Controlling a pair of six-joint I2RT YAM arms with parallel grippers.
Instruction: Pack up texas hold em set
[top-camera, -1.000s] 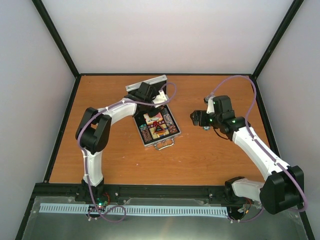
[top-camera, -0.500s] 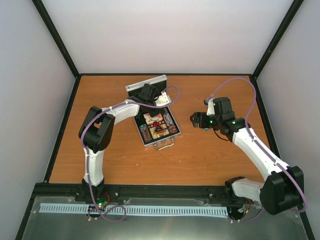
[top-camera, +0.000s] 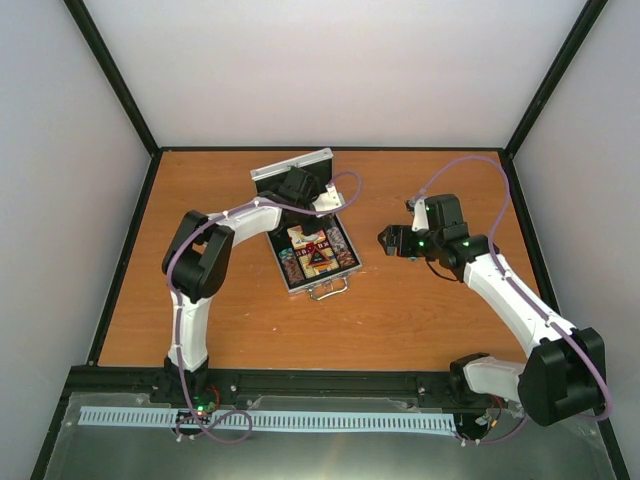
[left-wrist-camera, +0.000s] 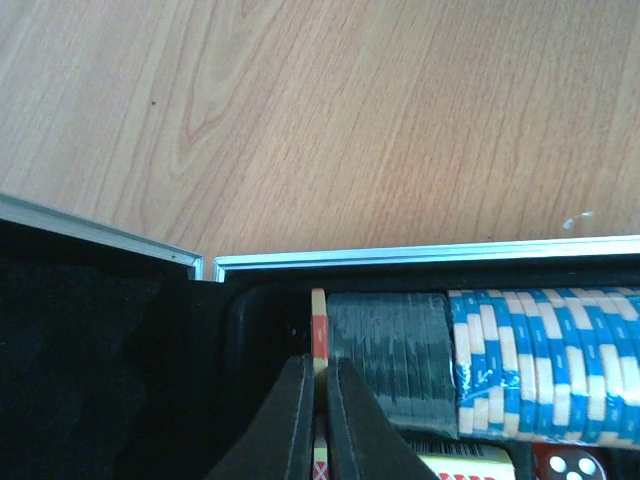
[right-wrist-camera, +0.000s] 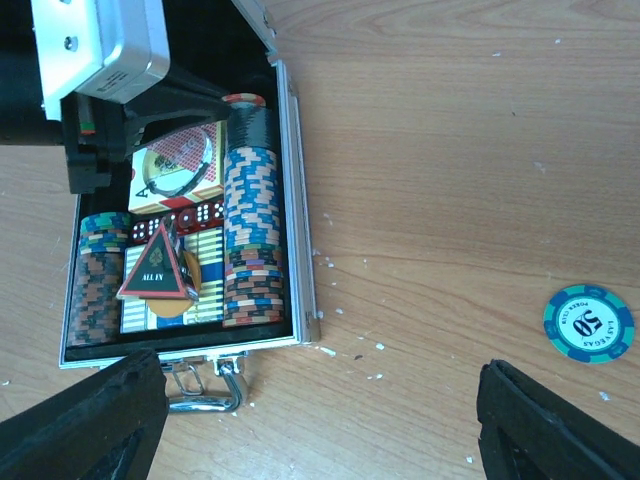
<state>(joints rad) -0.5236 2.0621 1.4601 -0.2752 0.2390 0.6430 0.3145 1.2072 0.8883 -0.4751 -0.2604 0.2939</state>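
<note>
Change: Since a second ago your left arm's elbow has swung to the right and its gripper has crept toward the far right corner of the case (top-camera: 345, 268). Your right arm has hardly shifted.
Left gripper (left-wrist-camera: 320, 362): Narrow, with the fingers (left-wrist-camera: 297, 400) pinched on the edge of a red-and-white chip (left-wrist-camera: 318, 318).
Red-and-white chip: It stands on edge at the far end of the case's right-hand row and touches the black chips (left-wrist-camera: 390, 345). The blue-and-white chips (left-wrist-camera: 540, 360) come next along the row.
Right gripper (right-wrist-camera: 320, 400): Your fingers are spread wide and hold nothing, hovering over the table (top-camera: 420, 320) right of the case.
Case: It lies open mid-table, with the lid (top-camera: 290, 165) raised at the back and the handle (right-wrist-camera: 205, 385) on the near side.
Inside: A triangular button (right-wrist-camera: 155, 270) lies between the two chip rows. Red dice (right-wrist-camera: 195, 215) and a card deck (right-wrist-camera: 175, 165) sit beyond it.
Teal chip (right-wrist-camera: 588, 322): It lies flat on the table, well apart from the case.
</note>
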